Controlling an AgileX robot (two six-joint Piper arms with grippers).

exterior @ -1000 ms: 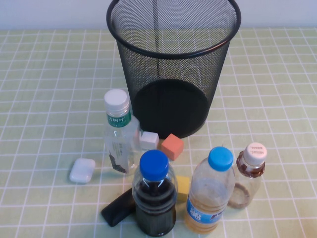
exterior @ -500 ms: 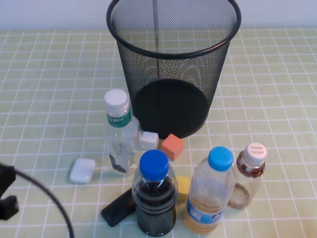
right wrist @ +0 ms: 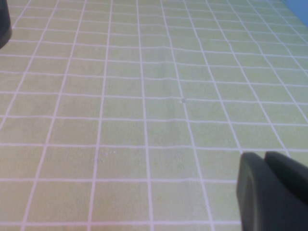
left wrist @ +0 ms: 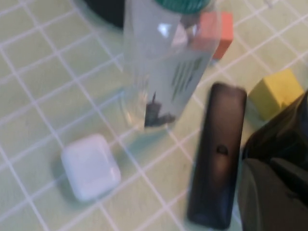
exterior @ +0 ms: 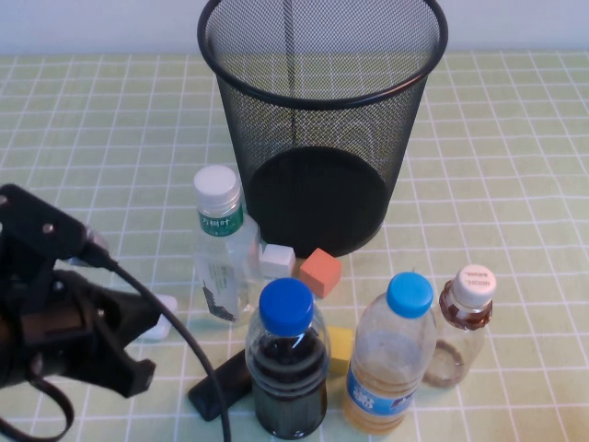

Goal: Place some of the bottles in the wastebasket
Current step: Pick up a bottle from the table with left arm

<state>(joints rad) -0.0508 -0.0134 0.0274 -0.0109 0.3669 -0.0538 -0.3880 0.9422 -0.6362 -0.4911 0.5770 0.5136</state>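
Note:
The green-labelled, white-capped bottle (exterior: 221, 253) stands upright in front of the black mesh wastebasket (exterior: 322, 120); it also shows in the left wrist view (left wrist: 163, 67). The shorter brown-tinted bottle (exterior: 463, 324) stands upright at the front right. My left gripper (exterior: 129, 324) is high at the front left, just left of the green-labelled bottle and apart from it; in its wrist view (left wrist: 272, 195) the fingers lie together with nothing between them. My right gripper (right wrist: 272, 192) is out of the high view, shut and empty over bare tablecloth.
A dark-liquid bottle (exterior: 287, 368) and a yellowish-liquid bottle (exterior: 391, 354) stand at the front. A white earbud case (left wrist: 90, 166), a black remote (left wrist: 216, 154), an orange cube (exterior: 320, 272), a white cube (exterior: 276, 261) and a yellow cube (left wrist: 274, 91) lie around the bottles.
My left arm has come into the high view from the lower left and moved right toward the green-labelled bottle, now partly covering the white case. The bottles have not moved.

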